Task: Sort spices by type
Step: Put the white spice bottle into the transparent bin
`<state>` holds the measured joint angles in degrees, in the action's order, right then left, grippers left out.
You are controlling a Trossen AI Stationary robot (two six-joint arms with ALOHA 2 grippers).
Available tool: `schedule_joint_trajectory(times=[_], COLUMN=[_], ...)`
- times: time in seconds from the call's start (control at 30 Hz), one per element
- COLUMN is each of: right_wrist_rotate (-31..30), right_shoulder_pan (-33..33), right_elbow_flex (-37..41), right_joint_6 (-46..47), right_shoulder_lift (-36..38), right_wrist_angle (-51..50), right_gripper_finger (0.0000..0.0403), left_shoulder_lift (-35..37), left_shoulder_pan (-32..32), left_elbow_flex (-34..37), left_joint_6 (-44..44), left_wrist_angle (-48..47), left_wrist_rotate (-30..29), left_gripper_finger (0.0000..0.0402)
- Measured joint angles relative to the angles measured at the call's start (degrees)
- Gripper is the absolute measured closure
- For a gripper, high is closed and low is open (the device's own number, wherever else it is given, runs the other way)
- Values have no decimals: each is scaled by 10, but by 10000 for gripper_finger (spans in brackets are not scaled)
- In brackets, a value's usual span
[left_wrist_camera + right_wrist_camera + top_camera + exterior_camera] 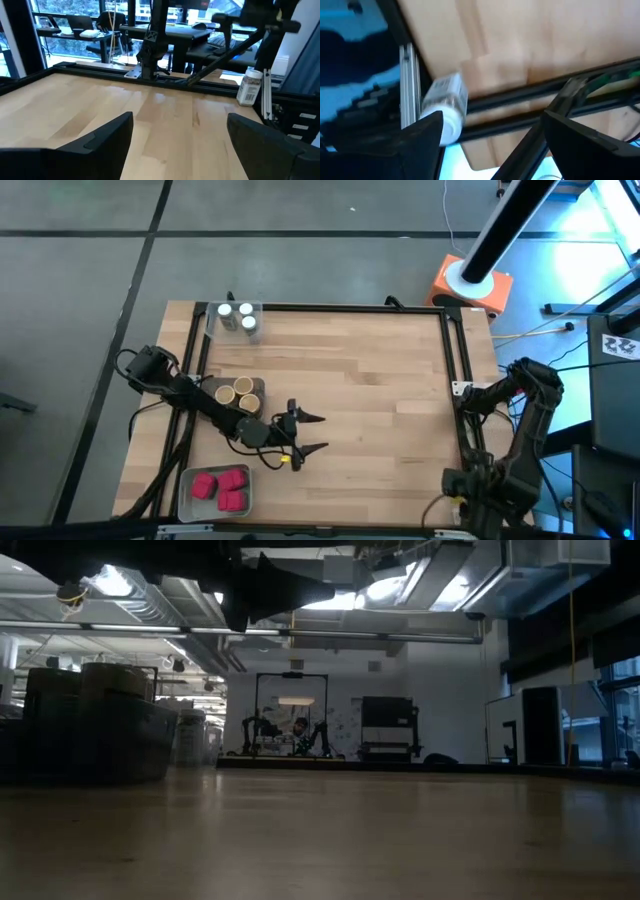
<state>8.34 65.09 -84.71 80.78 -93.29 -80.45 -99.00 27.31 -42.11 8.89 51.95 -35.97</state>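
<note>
Spices [222, 487] sit partly hidden in trays; left end effector [314, 433] gapes empty, right [490, 135] likewise.

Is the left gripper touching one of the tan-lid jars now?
Apart. In the high view, bare wood shows between the left gripper, its fingers open and empty, and the tan-lid jars in their tray.

3 red boxes [221, 486], 3 white-lidded jars [238, 317], 3 tan-lidded jars [234, 392]
</note>
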Motion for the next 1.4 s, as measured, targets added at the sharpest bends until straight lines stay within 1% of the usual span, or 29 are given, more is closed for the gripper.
schedule_joint_trajectory(times=[0.1, 0.27, 0.4, 0.6, 0.77, 0.83, 1.03, 1.1, 1.17, 1.3, 1.33, 1.4], right_wrist_rotate=[18, 27, 31, 35, 76, 84, 76, 67, 63, 63, 63, 62], right_shoulder_pan=[23, 52, 56, 54, 59, 66, 69, 69, 69, 69, 69, 62], right_elbow_flex=[0, 0, 0, 0, 0, 0, 0, 0, 0, 0, 0, 0], right_joint_6=[-2, 3, -1, -37, -54, -62, -65, -65, -65, -63, -63, -64], right_shoulder_lift=[-19, -44, -60, -82, -109, -120, -143, -145, -145, -145, -145, -145], right_wrist_angle=[22, 67, 71, 90, 104, 104, 100, 99, 99, 99, 99, 98], right_gripper_finger=[68, 68, 68, 68, 68, 68, 71, 84, 110, 190, 198, 198], left_shoulder_lift=[0, 0, 0, 0, 0, 0, 0, 0, 0, 0, 0, 1], left_shoulder_pan=[0, -2, -7, -9, -9, -9, -8, -9, -9, -9, -9, -9], left_elbow_flex=[0, 0, 0, 0, 0, 0, 0, 0, 0, 0, 0, 0], left_joint_6=[1, 1, 15, 25, 23, 16, 13, 14, 15, 17, 17, 27], left_wrist_angle=[1, 2, 1, -3, -4, -3, -3, -3, -3, -3, -3, -9], left_wrist_rotate=[0, 0, 0, -1, -1, -1, -1, -1, -1, -1, -1, -1], left_gripper_finger=[95, 95, 95, 95, 95, 95, 95, 95, 95, 95, 95, 95])
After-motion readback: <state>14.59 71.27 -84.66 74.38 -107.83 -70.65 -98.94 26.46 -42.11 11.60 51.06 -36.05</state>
